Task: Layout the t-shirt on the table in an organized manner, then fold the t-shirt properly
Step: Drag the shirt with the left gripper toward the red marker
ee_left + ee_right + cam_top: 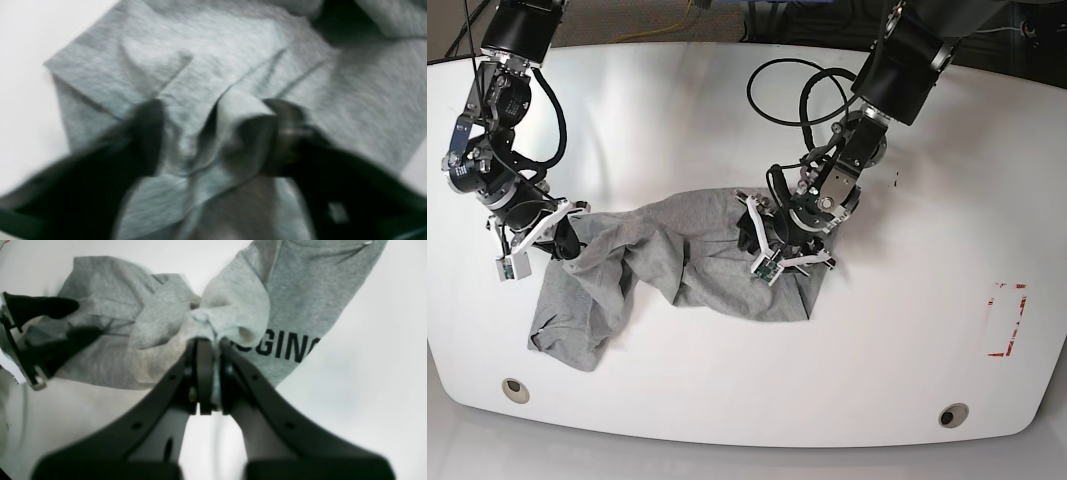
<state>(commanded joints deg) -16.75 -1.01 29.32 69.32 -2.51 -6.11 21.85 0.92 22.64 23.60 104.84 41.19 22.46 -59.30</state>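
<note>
The heather-grey t-shirt lies crumpled and bunched across the middle of the white table, one end hanging toward the front left. Black printed letters show on it in the right wrist view. My right gripper is shut on a pinched bunch of the t-shirt; in the base view it sits at the cloth's left end. My left gripper stands open over the t-shirt, a raised fold lying between its blurred fingers. It is at the cloth's right part.
Two round grey grommets sit near the table's front edge. A red dashed rectangle marks the right side. Black cables loop over the table behind the left arm.
</note>
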